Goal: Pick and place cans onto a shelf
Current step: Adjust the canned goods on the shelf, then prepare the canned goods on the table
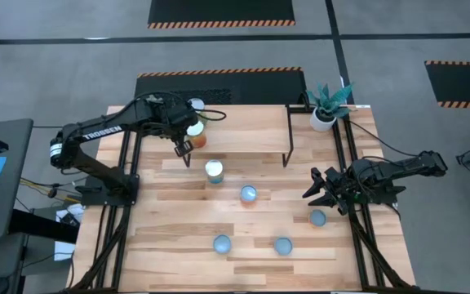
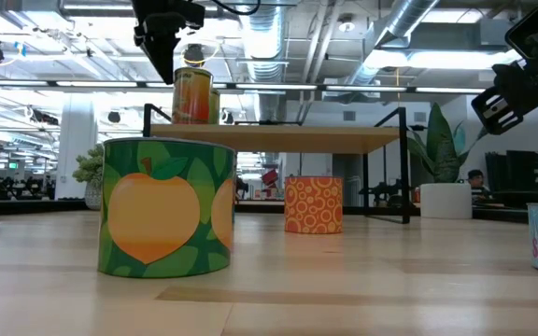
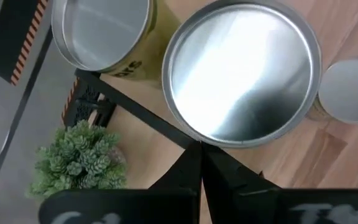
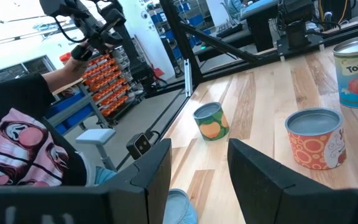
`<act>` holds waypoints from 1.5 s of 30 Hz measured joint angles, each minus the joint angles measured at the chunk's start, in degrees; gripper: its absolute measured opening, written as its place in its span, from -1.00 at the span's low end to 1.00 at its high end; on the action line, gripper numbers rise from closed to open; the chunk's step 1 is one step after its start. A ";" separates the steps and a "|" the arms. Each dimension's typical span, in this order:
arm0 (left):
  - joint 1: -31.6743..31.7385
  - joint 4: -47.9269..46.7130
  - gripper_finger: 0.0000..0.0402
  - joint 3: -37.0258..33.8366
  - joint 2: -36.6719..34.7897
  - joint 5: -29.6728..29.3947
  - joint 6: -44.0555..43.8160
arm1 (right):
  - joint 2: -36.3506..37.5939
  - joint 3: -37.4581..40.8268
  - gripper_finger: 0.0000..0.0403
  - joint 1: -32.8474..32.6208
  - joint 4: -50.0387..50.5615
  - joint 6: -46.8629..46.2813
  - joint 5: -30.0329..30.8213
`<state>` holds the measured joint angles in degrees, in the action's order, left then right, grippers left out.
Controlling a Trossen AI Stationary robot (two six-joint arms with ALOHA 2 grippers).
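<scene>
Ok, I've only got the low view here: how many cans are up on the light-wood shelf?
Observer: Two silver-topped cans stand at the left end of the light-wood shelf, under the shut left gripper.
Operator: How many are on the table?
Observer: Five round-topped cans stand on the striped wooden tabletop.
Operator: Where's the right gripper?
Observer: The right gripper is open at the table's right edge, beside a pale blue-topped can.

I see two cans (image 1: pixel 196 121) on the shelf's (image 1: pixel 243 131) left end and five cans (image 1: pixel 248 193) spread on the table (image 1: pixel 170 245) before it.
</scene>
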<state>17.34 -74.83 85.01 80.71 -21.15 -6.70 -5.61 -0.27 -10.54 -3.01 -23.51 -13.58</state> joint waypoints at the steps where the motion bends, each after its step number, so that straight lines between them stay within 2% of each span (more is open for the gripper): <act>1: 0.00 -0.15 -1.00 0.00 0.00 0.00 0.00 | 0.00 0.01 -0.10 0.01 -0.01 -0.01 0.00; 7: -0.02 -5.39 -1.00 0.00 0.00 -2.34 -0.73 | 0.00 0.01 -0.10 -0.01 -0.01 0.00 0.00; 11: -0.03 -11.66 -1.00 1.52 0.01 -3.07 -4.53 | 0.00 0.02 -0.10 -0.01 -0.01 -0.02 0.00; 14: -1.07 -15.47 -1.00 2.31 -0.26 4.78 -10.24 | 0.00 0.02 -0.10 0.00 -0.01 -0.02 0.00; 18: -5.19 -15.29 -1.00 1.05 -2.89 21.49 -15.78 | 0.00 0.02 -0.10 0.01 -0.01 0.00 -0.02; 19: -6.93 -15.19 -1.00 0.76 -3.29 23.90 -17.46 | 0.00 0.02 -0.10 -0.01 0.01 0.00 0.00; 21: -11.39 -14.78 -1.00 -0.58 -4.36 24.77 -19.82 | 0.00 0.02 -0.10 0.00 0.00 0.00 -0.01; 24: -19.26 -13.32 -1.00 -3.45 -6.60 21.54 -22.69 | 0.00 0.02 -0.10 0.01 -0.01 0.02 -0.02; 29: -32.33 -7.96 -1.00 -12.94 -9.53 15.12 -34.15 | 0.02 0.02 -0.10 -0.01 -0.03 0.88 0.00; 33: -41.23 1.13 -1.00 -21.23 -10.77 13.63 -39.55 | -0.03 0.02 -0.10 -0.01 -3.36 1.51 -0.10; 35: -44.92 6.38 -1.00 -24.67 -10.97 10.46 -40.24 | 0.02 0.02 -0.10 0.01 -7.73 1.59 -0.11; 40: -49.72 20.09 -1.00 -31.34 -10.89 -0.13 -40.21 | 0.02 -0.33 -0.10 -0.28 -15.13 4.97 -0.24; 45: -49.97 24.66 -1.00 -34.53 -10.88 -8.93 -38.78 | -2.19 -5.21 -0.14 -3.41 -8.62 3.09 0.06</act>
<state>-32.62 -50.17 50.48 69.82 -30.07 -45.48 -7.80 -5.48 -13.95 -11.64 -20.42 -13.52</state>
